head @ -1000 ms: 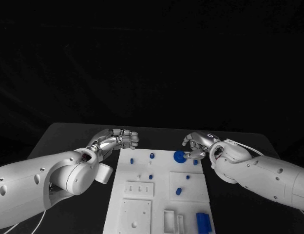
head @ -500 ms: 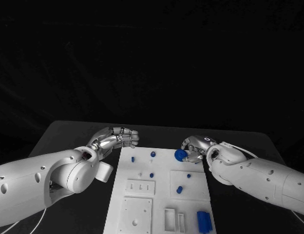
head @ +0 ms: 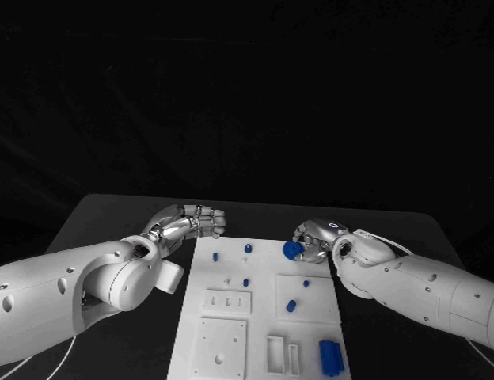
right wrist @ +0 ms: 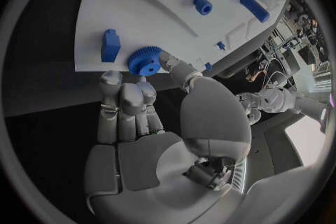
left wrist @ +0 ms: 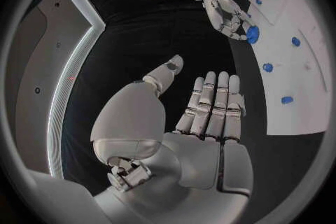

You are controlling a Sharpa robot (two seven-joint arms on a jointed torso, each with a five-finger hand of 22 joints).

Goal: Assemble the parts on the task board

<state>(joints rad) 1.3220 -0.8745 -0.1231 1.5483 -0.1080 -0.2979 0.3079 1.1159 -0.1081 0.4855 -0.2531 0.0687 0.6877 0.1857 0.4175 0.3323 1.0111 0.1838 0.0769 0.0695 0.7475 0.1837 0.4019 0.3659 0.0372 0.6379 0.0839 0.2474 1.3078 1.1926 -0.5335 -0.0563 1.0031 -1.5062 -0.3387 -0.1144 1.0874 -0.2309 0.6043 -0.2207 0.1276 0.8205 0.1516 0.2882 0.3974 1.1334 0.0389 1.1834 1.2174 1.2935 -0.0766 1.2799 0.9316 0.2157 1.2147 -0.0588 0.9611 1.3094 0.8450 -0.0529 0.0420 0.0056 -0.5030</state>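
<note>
Down near the front of the flat white task board lies a long blue block. Farther back, small blue pegs sit on the board. At the far right corner, the right hand reaches for a round blue gear just over the board's edge. The left hand hovers beside the far left corner over the black desk, fingers close together and holding nothing.

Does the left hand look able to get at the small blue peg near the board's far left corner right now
Probably yes. The left hand hovers at the task board's far left corner holding nothing, and the small blue peg sits just beside it with nothing between. The right hand, reaching for the blue gear, is at the other side.
</note>
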